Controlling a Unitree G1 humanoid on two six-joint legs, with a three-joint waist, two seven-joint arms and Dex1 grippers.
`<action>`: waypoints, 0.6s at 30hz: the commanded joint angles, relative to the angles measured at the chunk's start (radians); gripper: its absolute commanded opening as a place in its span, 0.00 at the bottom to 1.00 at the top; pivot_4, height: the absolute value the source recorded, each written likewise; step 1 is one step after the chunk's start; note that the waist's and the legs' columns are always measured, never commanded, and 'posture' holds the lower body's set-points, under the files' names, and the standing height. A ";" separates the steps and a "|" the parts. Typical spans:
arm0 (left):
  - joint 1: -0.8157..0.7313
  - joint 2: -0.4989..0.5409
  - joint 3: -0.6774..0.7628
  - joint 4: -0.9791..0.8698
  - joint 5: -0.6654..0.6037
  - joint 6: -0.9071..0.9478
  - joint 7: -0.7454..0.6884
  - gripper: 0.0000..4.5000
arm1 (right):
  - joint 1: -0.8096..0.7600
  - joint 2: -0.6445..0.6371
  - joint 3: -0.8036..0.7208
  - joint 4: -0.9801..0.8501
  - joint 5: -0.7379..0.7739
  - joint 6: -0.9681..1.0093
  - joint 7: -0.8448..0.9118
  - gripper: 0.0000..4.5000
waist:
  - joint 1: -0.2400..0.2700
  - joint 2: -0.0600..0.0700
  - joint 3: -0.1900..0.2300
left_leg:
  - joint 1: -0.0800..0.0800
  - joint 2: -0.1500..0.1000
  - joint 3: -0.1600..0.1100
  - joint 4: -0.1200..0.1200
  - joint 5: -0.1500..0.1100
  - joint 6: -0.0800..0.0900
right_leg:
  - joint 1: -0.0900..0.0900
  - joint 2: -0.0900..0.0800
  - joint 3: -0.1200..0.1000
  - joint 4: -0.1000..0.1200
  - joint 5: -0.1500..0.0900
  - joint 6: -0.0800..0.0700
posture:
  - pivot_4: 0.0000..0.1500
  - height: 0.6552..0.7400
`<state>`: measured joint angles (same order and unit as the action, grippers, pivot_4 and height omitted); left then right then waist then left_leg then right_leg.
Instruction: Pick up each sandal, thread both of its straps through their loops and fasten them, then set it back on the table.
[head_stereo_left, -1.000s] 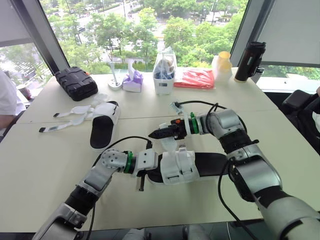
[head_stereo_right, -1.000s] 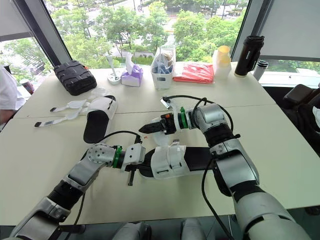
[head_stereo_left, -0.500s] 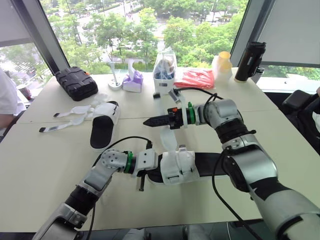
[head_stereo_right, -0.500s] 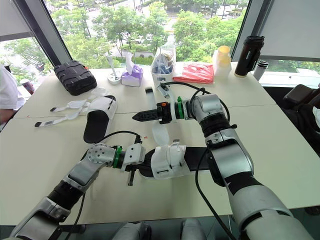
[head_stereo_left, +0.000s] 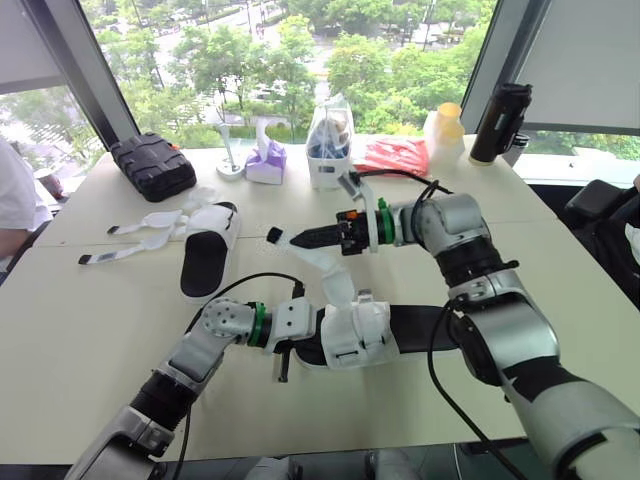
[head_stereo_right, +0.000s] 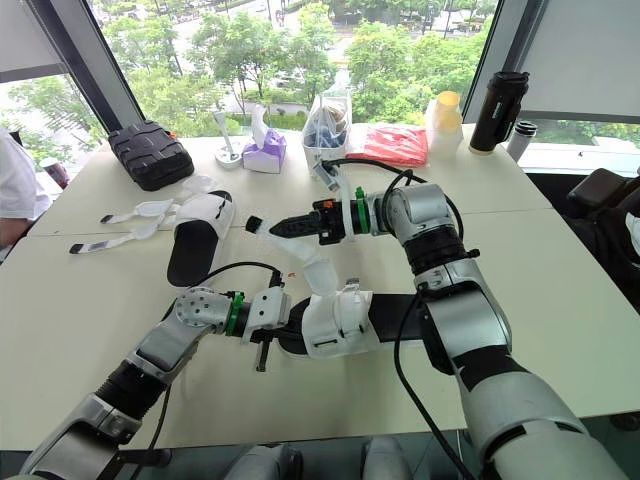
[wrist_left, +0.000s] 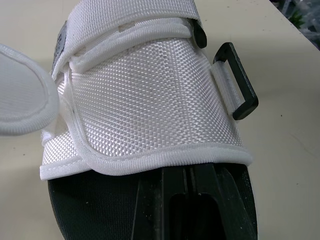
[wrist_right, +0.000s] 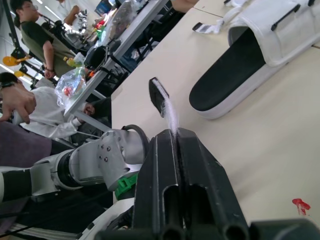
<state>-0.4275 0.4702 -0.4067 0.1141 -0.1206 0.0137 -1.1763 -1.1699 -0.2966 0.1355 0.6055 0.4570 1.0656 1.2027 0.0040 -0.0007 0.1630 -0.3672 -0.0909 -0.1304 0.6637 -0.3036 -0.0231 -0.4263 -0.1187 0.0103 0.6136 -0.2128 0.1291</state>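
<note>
The table has the sandal lying flat on it, between the robot's 2 arms. The left pincer looks closed on the sandal's toe end. The right pincer is pinched shut on 1 strap and holds it up above the sandal, pulled out long. The other strap looks done up across the top.

I think the job now is to push the strap tip through the black loop on the sandal's side. To do that well, the left pincer should hold the sandal firm so it cannot slide. The right pincer should bring the tip down flat, with no twist, and aim it straight at the loop. Only a little tip pokes out past the pincer, so the aim must be good.

A person in white sits far left of the sandal. The 2nd sandal lies behind and left of the sandal, well apart, its straps loose. A black case, a red cloth and a bottle sit far behind the sandal. Nothing looks in the way.
</note>
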 joint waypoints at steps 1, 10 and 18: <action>0.050 0.010 -0.082 0.077 0.081 0.036 -0.015 0.00 | 0.000 -0.007 -0.031 -0.074 0.037 0.024 -0.002 0.02 | 0.000 0.000 0.000 | 0.000 0.000 0.000 0.000 0.000 0.000 | 0.000 0.000 0.000 0.000 0.000 0.000 | 1.00 1.00; 0.048 0.006 -0.081 0.079 0.080 0.038 -0.013 0.00 | 0.077 -0.078 -0.079 -0.336 0.153 0.157 -0.019 0.02 | 0.004 0.000 0.000 | -0.001 0.000 0.000 0.000 0.000 0.000 | 0.000 0.000 0.000 0.000 0.000 0.000 | 1.00 1.00; 0.051 0.009 -0.077 0.078 0.076 0.043 -0.016 0.00 | 0.319 -0.240 -0.127 -0.789 0.310 0.172 0.000 0.02 | 0.007 0.000 0.000 | -0.002 0.001 0.000 0.000 0.000 0.000 | -0.001 0.000 0.000 -0.001 0.000 0.000 | 1.00 1.00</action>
<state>-0.4287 0.4630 -0.4079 0.1172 -0.1205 0.0138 -1.1761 -0.8780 -0.5152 0.0250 -0.0853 0.7300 1.2801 1.1827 0.0109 -0.0010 0.1628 -0.3691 -0.0901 -0.1308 0.6637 -0.3037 -0.0228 -0.4268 -0.1191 0.0097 0.6128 -0.2130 0.1296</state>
